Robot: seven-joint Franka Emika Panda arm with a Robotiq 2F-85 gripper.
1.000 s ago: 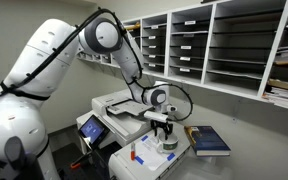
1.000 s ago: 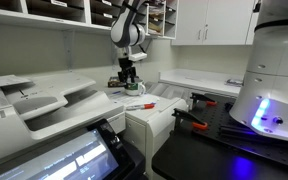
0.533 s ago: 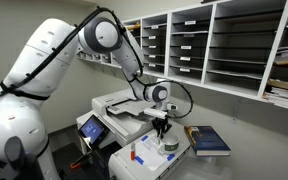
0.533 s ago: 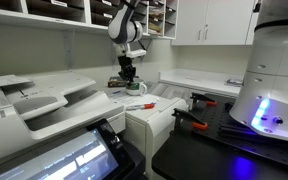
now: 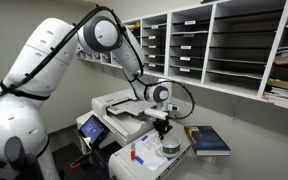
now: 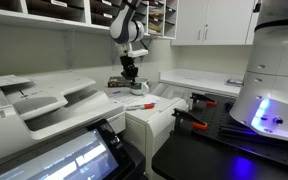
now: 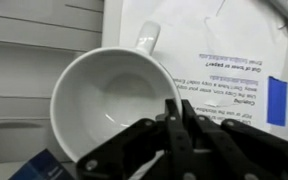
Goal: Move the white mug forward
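Observation:
The white mug [image 7: 104, 95] fills the wrist view, seen from above, with a pale greyish inside and its handle pointing to the top. My gripper [image 7: 179, 106] is shut on the mug's rim at the right side; one finger stands inside the wall and the other outside. In both exterior views the gripper [image 5: 164, 132] [image 6: 131, 76] points straight down over the mug [image 5: 169, 147] [image 6: 138, 88], which stands on the white cabinet top [image 5: 144, 158].
A blue book [image 5: 209, 140] lies beside the mug. A slim white tube with a red tip [image 5: 134, 153] lies nearby. A printed paper sheet [image 7: 224, 60] lies under the mug. A large printer [image 5: 119, 108] and wall shelves [image 5: 214, 45] surround the spot.
The jaws have gone from open to shut on the mug's rim. The gripper has risen slightly. The mug has moved slightly.

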